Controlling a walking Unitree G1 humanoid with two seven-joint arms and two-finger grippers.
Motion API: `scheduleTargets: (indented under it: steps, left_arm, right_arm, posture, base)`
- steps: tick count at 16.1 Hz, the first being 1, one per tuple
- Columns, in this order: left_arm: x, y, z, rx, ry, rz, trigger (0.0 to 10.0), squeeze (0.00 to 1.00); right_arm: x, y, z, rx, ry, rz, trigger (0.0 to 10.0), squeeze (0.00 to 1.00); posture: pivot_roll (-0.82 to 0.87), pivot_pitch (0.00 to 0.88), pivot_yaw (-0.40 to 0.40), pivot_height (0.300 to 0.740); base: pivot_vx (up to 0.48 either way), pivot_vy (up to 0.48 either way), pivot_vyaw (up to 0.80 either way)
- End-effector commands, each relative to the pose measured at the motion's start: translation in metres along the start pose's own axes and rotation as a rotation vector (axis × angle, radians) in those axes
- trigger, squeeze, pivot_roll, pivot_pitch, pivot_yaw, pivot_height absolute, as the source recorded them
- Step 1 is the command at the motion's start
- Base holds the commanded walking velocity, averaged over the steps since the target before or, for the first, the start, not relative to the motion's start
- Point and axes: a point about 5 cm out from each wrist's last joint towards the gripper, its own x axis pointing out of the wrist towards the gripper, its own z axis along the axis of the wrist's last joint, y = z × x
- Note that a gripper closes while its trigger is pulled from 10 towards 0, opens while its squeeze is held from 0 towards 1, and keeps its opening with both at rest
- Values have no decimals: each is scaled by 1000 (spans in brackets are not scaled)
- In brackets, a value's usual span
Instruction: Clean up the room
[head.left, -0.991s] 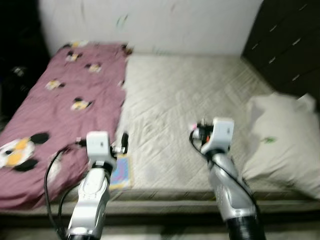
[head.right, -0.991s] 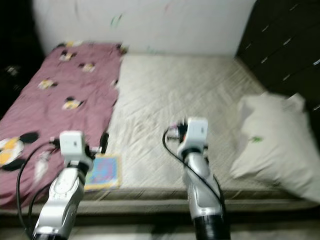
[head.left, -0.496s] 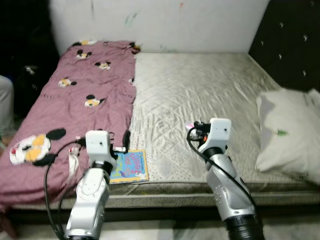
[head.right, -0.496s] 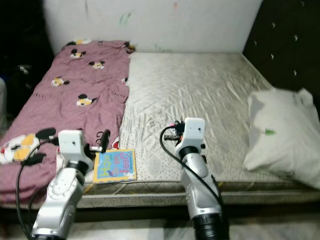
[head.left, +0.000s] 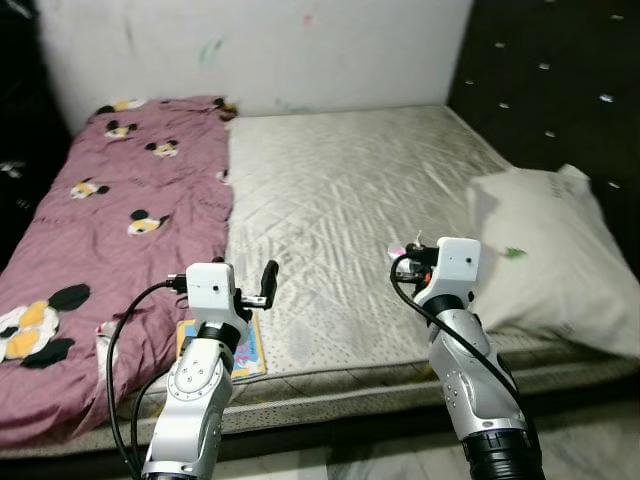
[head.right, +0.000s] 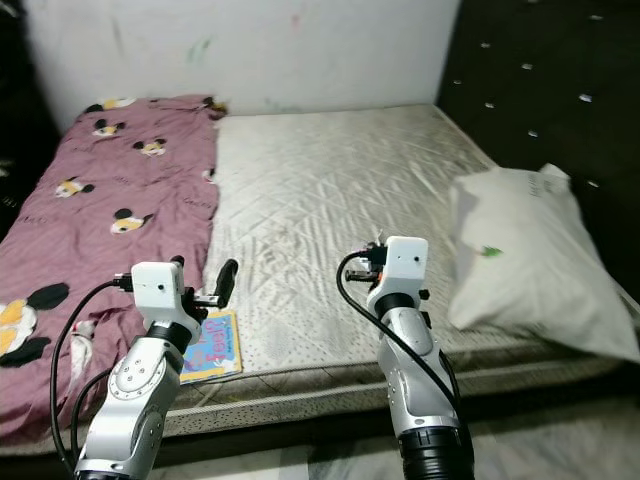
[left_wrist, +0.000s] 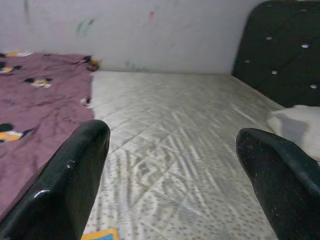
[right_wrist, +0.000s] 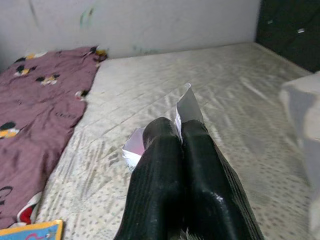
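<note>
Two pincers hover before you over the bed's (head.left: 340, 200) near edge. Maroon blanket (head.left: 110, 210) covers its left side; white pillow (head.left: 545, 255) lies right, by the dark headboard (head.left: 560, 80). Colourful book (head.right: 212, 345) lies under your left pincer (head.left: 262, 285), fingers spread wide, empty. Right pincer (right_wrist: 181, 137) is clamped on a white paper scrap (right_wrist: 187, 105).

Bare quilted mattress (head.left: 340, 190), pale grey-beige, stained in places, spanning most of view. White wall (head.left: 250, 50) behind, marked with faint green and red scribbles. Dark tufted headboard (head.left: 560, 80) with shiny buttons along right side. Dark shadowed area at far left beside bed. Strip of pale floor (head.right: 560, 450) visible at lower right, below mattress edge. Mattress side seam running along near edge, slightly frayed.
</note>
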Motion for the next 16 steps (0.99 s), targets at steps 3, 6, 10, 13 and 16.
scheduleTargets:
  steps: [3, 6, 10, 13, 16]
  left_arm:
    - [-1, 2, 3, 2, -5, -5, 10000, 0]
    - [0, 2, 4, -1, -9, -8, 10000, 0]
    - [2, 2, 4, 4, -11, 29, 10000, 0]
    - [2, 1, 3, -8, -4, 26, 10000, 0]
    - [2, 1, 3, -10, 0, 29, 10000, 0]
  right_arm:
    - [3, 4, 0, -1, 2, 16, 10000, 0]
    - [4, 4, 1, -2, -1, 16, 10000, 0]
    - [5, 1, 0, -8, -2, 7, 10000, 0]
    - [6, 0, 0, -13, -5, 3, 10000, 0]
    - [6, -1, -1, -11, -5, 0, 10000, 0]
  posture:
    - [-62, 0, 17, 740]
    - [-61, 0, 18, 740]
    - [-61, 0, 20, 740]
    - [-60, 0, 20, 740]
    - [-57, 0, 21, 740]
  base:
    - [403, 0, 0]
    - [401, 0, 0]
    - [68, 0, 0]
    - [0, 0, 0]
    - [0, 0, 0]
